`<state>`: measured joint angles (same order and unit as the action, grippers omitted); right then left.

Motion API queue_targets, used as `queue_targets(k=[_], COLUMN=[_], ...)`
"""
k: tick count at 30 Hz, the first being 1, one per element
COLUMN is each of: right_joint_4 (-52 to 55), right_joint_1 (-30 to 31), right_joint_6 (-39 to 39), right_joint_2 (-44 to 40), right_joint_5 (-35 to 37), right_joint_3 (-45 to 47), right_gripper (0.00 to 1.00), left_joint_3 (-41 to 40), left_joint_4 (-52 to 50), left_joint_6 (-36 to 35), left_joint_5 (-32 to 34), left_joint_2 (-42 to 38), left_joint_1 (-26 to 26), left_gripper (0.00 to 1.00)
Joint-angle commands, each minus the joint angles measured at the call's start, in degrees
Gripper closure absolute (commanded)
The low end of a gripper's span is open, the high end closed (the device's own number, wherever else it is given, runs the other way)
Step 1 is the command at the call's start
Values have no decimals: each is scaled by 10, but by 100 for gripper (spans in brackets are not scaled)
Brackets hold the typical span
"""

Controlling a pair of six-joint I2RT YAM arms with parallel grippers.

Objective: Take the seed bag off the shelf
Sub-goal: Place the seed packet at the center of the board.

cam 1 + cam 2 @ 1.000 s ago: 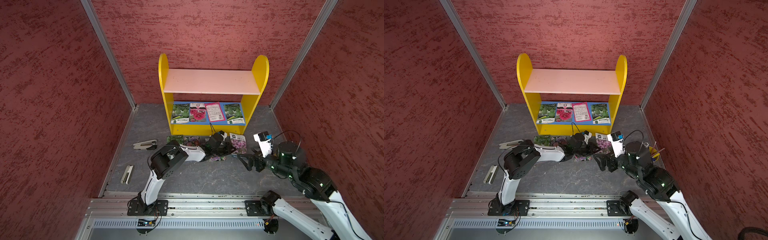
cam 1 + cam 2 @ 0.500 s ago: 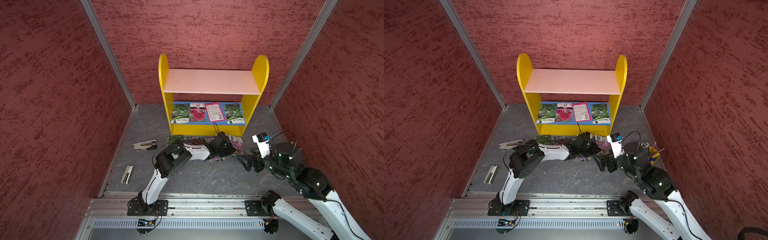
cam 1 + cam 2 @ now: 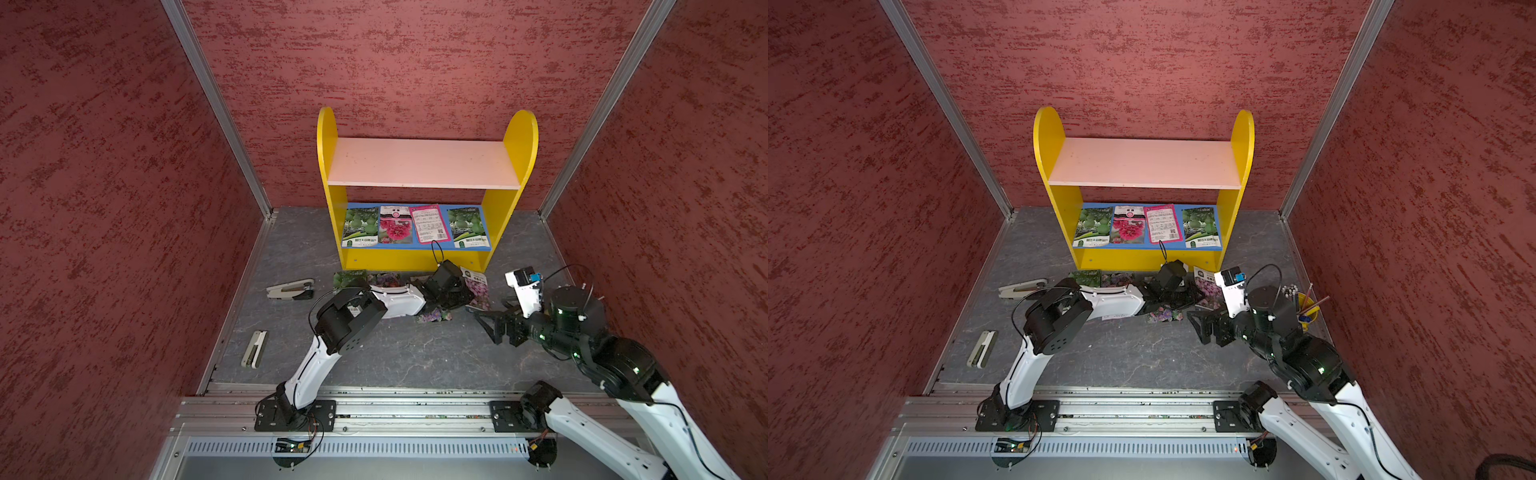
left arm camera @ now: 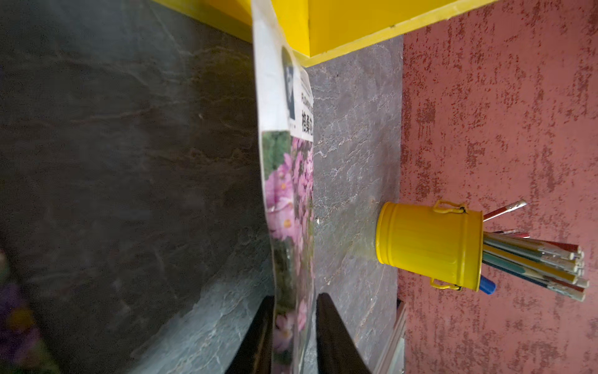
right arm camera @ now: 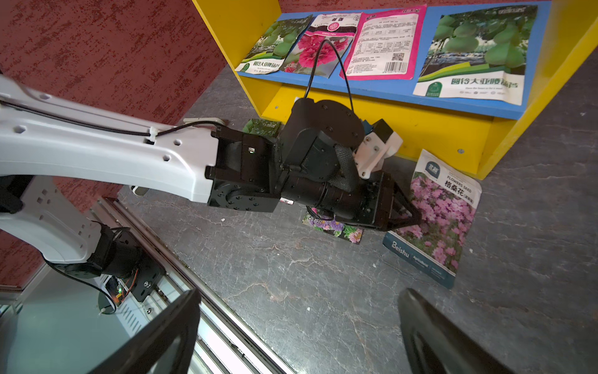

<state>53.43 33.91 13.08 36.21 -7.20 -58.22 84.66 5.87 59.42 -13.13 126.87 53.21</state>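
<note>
The shelf point(image 3: 424, 166) point(image 3: 1144, 168) stands against the back wall, its pink upper board bare. Several seed bags lie in a row on its blue lower board point(image 3: 415, 246), among them a red-flower one point(image 3: 395, 226) point(image 5: 315, 48). A pink-flower seed bag point(image 3: 478, 291) point(image 3: 1208, 289) point(image 4: 291, 194) point(image 5: 440, 220) lies on the floor before the shelf's right foot. My left gripper point(image 3: 467, 298) point(image 3: 1192, 297) point(image 4: 293, 299) point(image 5: 411, 220) straddles its edge, jaws slightly parted, with a gap beside one finger. My right gripper point(image 3: 484, 328) point(image 3: 1196, 328) point(image 5: 299, 294) hangs wide open and empty just right of it.
A yellow bucket of pencils point(image 4: 427, 246) point(image 3: 1304, 307) stands by the right wall. Two staplers point(image 3: 291, 289) point(image 3: 254, 349) lie at the left. More seed packets point(image 3: 349, 277) point(image 3: 434, 316) lie on the floor under the left arm. Red walls close in three sides.
The left arm has reached slightly further right along the floor. Its jaws, shut on the pink-flower bag before, have now parted a little. The right gripper has barely moved.
</note>
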Motion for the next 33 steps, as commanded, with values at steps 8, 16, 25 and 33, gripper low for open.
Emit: queue_targets(k=[8,16,25,33], right_joint_4=[-13,-34,-134,-212], right_joint_1=[-1,-1,-1,-1], right_joint_6=[0,13,48,64], right_joint_2=[-9,-2,-7,42], right_joint_5=[18,12,-11,33], right_joint_3=[2,6,38,43], right_gripper=[2,2,2,2], left_joint_3=[1,-12,-86,-201], left_joint_4=[-52,-60,63,89], left_joint_6=[-2,-27,-84,-144], left_joint_5=[32,47,-27,-60], left_joint_2=[0,-35,-113,-245], left_joint_1=[3,4,-12,-40], left_gripper=[40,25,24,0])
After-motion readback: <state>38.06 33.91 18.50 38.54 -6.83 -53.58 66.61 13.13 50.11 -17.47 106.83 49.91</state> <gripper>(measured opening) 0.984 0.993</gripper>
